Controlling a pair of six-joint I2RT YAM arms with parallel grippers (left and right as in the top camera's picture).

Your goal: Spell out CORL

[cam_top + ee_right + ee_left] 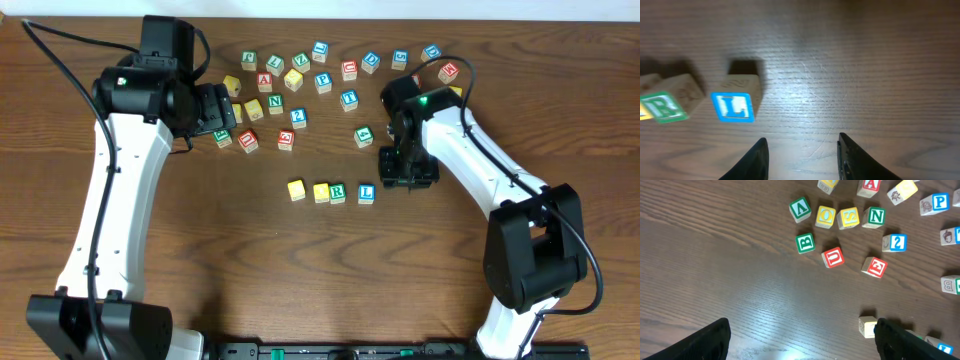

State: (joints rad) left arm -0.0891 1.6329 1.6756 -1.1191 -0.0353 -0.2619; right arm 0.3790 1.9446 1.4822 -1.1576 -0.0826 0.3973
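Observation:
A row of letter blocks lies mid-table: two yellow blocks [296, 189] [321, 192], a green R block [338, 193] and a blue L block [366, 193]. In the right wrist view the L block [733, 106] and R block [666, 106] lie left of my right gripper [801, 155], which is open and empty over bare wood; it sits just right of the row in the overhead view [407, 168]. My left gripper [800, 337] is open and empty, held over the left part of the loose blocks [215, 108]. The yellow blocks' letters cannot be read.
Several loose letter blocks are scattered across the back of the table [340, 70], including a green B [805, 242], red U [832, 257], red E [874, 267], yellow O [825, 216], yellow S [848, 218] and green N [874, 216].

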